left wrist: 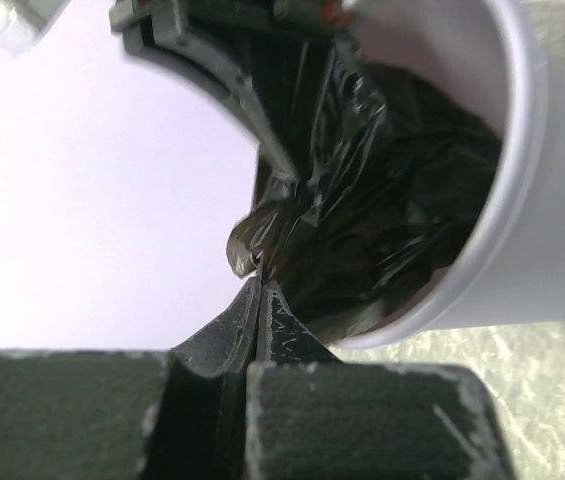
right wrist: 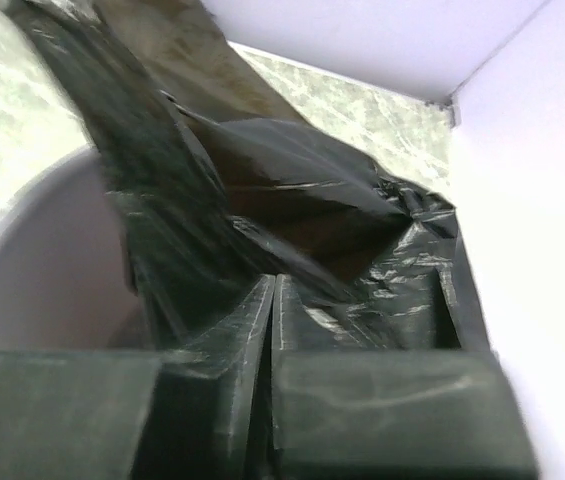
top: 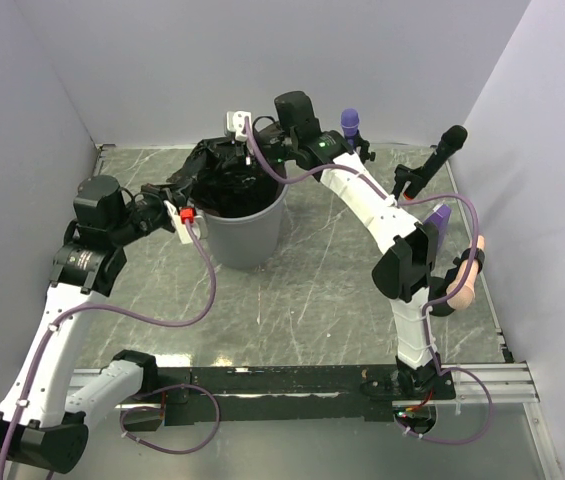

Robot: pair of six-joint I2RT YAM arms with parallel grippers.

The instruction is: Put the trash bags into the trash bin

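The light grey trash bin [top: 247, 235] stands upright on the marble table, at mid-back. A black trash bag [top: 227, 175] bulges out of its mouth. My left gripper [top: 194, 180] comes in from the left at the rim. In the left wrist view it [left wrist: 259, 283] is shut, pinching a fold of the trash bag [left wrist: 382, 180] just outside the bin's rim [left wrist: 507, 180]. My right gripper [top: 242, 150] hangs over the back of the bin. Seen from the right wrist, it [right wrist: 272, 282] has its jaws together on the bag's film [right wrist: 292, 190] above the bin's inner wall [right wrist: 52, 260].
A black microphone [top: 442, 155] leans at the back right. A purple-capped object [top: 350, 122] stands behind the right arm. A peach-coloured item [top: 467, 280] lies by the right wall. White walls close in three sides, and a metal rail [top: 482, 378] runs along the near edge.
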